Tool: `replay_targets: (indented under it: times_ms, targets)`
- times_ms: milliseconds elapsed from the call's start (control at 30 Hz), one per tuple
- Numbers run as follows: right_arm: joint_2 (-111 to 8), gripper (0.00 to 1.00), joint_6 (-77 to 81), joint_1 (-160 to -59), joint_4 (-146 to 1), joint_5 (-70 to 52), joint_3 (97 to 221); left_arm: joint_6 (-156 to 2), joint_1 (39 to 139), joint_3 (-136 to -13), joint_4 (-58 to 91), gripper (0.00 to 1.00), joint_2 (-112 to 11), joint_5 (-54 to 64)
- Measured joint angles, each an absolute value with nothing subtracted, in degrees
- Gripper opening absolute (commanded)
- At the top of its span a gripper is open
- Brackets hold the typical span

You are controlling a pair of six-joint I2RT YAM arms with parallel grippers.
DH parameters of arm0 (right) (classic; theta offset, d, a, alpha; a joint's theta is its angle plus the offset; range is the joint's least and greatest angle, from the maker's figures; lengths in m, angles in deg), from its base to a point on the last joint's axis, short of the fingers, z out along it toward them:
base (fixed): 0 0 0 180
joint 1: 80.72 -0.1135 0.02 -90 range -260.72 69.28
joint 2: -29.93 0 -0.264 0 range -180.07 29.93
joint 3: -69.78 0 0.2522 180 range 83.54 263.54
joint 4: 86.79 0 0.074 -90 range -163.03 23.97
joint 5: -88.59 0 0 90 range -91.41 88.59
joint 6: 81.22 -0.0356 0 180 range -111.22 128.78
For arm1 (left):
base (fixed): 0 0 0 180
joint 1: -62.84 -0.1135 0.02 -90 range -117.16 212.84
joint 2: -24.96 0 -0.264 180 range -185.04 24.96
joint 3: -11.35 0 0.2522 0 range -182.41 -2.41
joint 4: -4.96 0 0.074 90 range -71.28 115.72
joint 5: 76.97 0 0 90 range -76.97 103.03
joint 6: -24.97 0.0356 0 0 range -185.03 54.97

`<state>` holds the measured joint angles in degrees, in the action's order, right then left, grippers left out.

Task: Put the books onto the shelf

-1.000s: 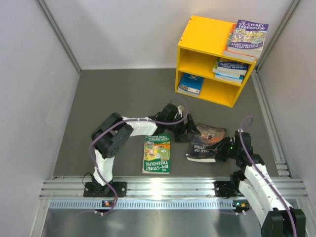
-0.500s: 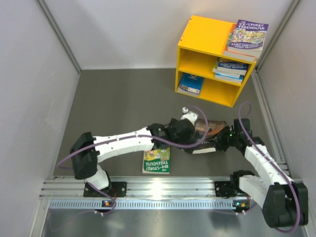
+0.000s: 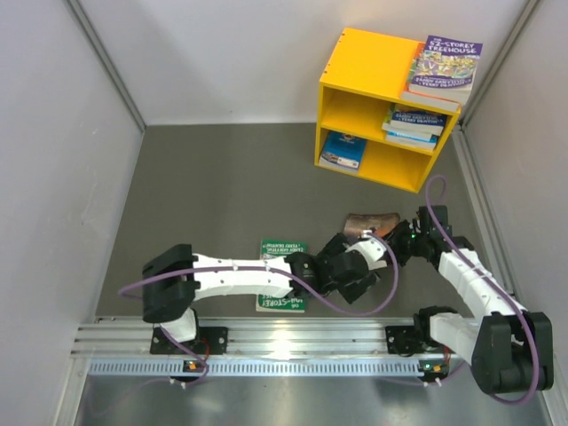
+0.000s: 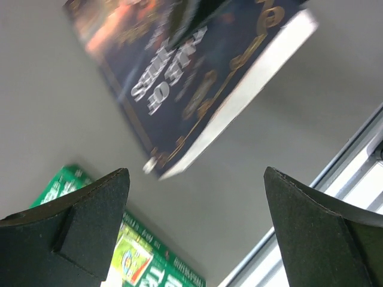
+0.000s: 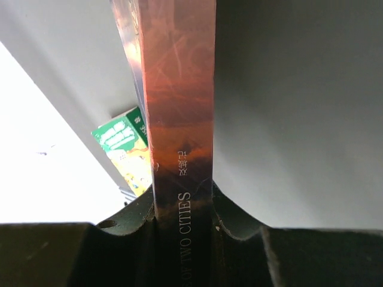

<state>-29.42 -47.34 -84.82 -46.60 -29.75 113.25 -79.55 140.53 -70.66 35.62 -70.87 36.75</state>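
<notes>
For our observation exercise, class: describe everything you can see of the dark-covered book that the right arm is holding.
The dark book is a closed paperback with a glossy navy cover, gold ornament, pale lettering and an orange-red picture at one end. Its page block looks white, and the spine reads "OF TWO CITIES". The right fingers clamp its covers at the spine, holding it tilted and seemingly clear of the grey table, near the green book. Nothing else touches it.
</notes>
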Motion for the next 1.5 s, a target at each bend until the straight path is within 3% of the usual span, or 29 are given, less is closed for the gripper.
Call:
replay_targets:
  times_ms: [200,300,333,400,433,467,533,600,633,667,800,867,967,1000,1033,1233,1333,1467,1500]
  targets:
    - [-27.94,0.0,-47.89,-84.84,-46.05,-31.89,113.25,-75.16,141.21,-74.86,33.83,0.97,-77.62,35.95]
    - [-27.35,0.0,-48.52,-84.84,-45.61,-32.94,113.47,-73.83,141.21,-75.82,33.22,0.82,-79.41,35.95]
    - [-27.32,0.0,-48.74,-84.86,-45.42,-33.27,113.73,-73.24,141.21,-76.26,33.24,0.62,-80.05,36.56]
    - [-27.32,0.0,-48.67,-84.86,-44.8,-33.57,114.23,-72.38,141.15,-77.55,33.46,0.34,-81.45,38.74]
    - [-27.32,0.0,-48.5,-84.84,-44.21,-33.48,114.52,-71.86,141.04,-78.38,33.72,0.1,-82.21,40.25]
    - [-27.35,0.0,-48.54,-84.82,-44.35,-32.83,114.78,-70.98,141.04,-79.1,34.14,0.0,-82.76,41.02]
    - [-27.32,0.03,-49.83,-84.55,-43.93,-31.98,115.46,-69.74,141.39,-80.54,34.77,0.0,-83.74,43.99]
    - [-27.35,0.22,-49.85,-84.51,-43.86,-31.45,116.11,-68.51,141.6,-81.59,35.32,0.0,-84.62,46.0]
    - [-27.35,0.41,-49.85,-84.45,-43.84,-31.21,116.33,-67.88,141.6,-82.12,35.47,0.0,-85.01,46.5]
    - [-27.35,0.49,-49.98,-84.42,-43.91,-30.99,116.42,-67.53,141.6,-82.4,35.54,0.0,-85.27,46.79]
    - [-26.95,0.56,-50.49,-84.75,-41.81,-33.18,118.19,-66.98,141.19,-84.15,36.04,0.0,-87.85,46.72]
    - [-26.49,0.54,-50.42,-84.73,-39.49,-33.05,119.31,-66.98,140.88,-85.42,36.56,0.0,-89.27,47.01]
    - [-25.66,0.33,-50.33,-84.69,-36.32,-31.36,120.68,-66.9,140.73,-87.41,37.37,0.0,-90.74,47.66]
    - [-25.53,0.21,-50.42,-84.66,-35.3,-30.49,120.97,-66.57,140.82,-87.91,37.9,0.0,-90.91,48.08]
    - [-25.29,0.17,-50.42,-84.69,-33.99,-29.75,121.18,-66.26,140.9,-88.08,38.18,0.0,-90.93,48.4]
    - [-22.41,0.0,-51.54,-84.55,-28.76,-27.1,121.73,-66.9,141.98,-89.39,39.8,0.0,-91.22,48.75]
    - [-21.42,0.0,-51.34,-84.55,-27.65,-25.18,122.3,-67.82,142.19,-91.3,40.89,0.0,-92.16,49.1]
    - [-21.36,0.0,-50.6,-84.6,-26.6,-23.82,122.89,-69.85,142.24,-93.98,44.17,0.14,-93.05,48.58]
    - [-21.36,0.0,-50.16,-84.62,-25.88,-23.69,123.41,-70.31,142.15,-94.51,45.07,0.4,-93.01,47.92]
